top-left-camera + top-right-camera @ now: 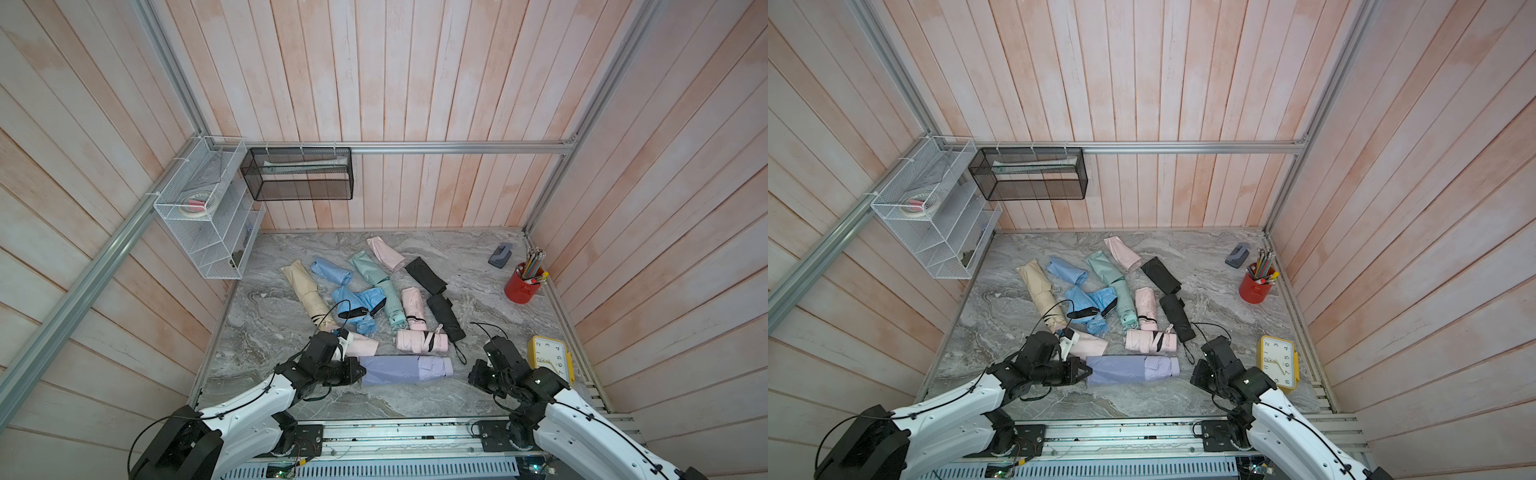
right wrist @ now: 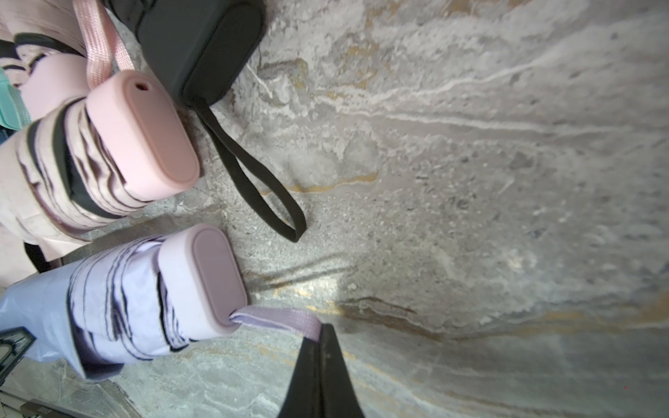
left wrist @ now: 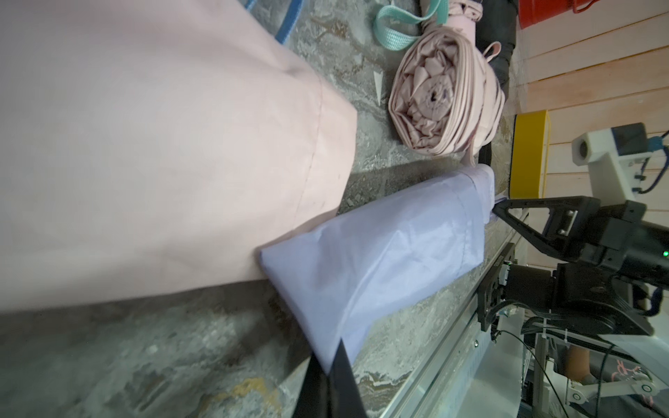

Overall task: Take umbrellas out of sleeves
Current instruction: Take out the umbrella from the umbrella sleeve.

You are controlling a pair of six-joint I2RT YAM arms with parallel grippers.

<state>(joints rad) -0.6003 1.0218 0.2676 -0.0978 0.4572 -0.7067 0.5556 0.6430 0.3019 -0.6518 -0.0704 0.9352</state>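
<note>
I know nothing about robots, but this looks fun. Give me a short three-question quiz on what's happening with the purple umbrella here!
1. True or false: the lavender pleated umbrella lies fully out of its smooth lavender fabric sleeve.
2. The right pincer is shut on: A) the umbrella's lavender woven wrist strap; B) a black strap loop; C) a yellow clock.
3. What does the left pincer grip?
Key: 1 false, it is partly inside; 2 A; 3 the sleeve's end.
</note>
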